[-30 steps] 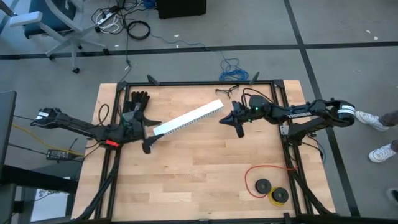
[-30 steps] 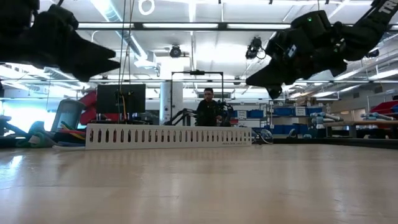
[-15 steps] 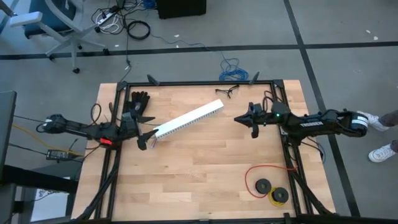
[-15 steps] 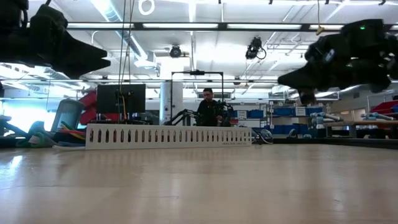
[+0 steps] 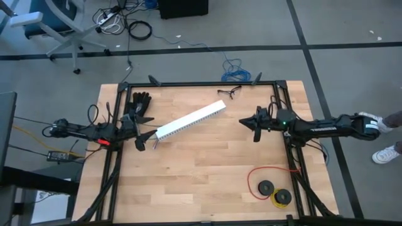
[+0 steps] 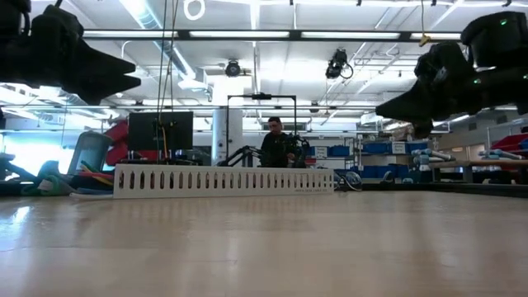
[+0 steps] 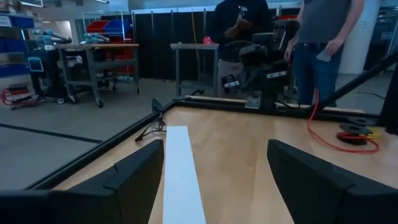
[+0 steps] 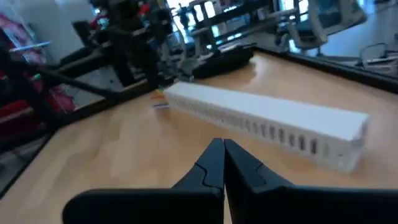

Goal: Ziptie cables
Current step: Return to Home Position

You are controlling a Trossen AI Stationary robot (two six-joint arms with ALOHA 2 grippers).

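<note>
A long white slotted channel lies slantwise on the wooden table. At its left end a few coloured wire ends show; the rest of the cables is hidden. My left gripper hovers open and level just off that end, with the channel ahead between its fingers and lower down. My right gripper hangs shut above the table's right half, clear of the channel's other end, pointing toward the channel. In the low view both grippers, the left and the right, stand well above the tabletop.
Black gloves lie at the far left and a pair of glasses at the far edge. A red wire loop with black spools sits near right. People stand beyond the table. Bare wood fills the middle and near side.
My right gripper has drawn back toward the table's right edge, sinking a little and staying shut. My left gripper has pulled back a little toward the left edge, still open. The channel has not moved.
</note>
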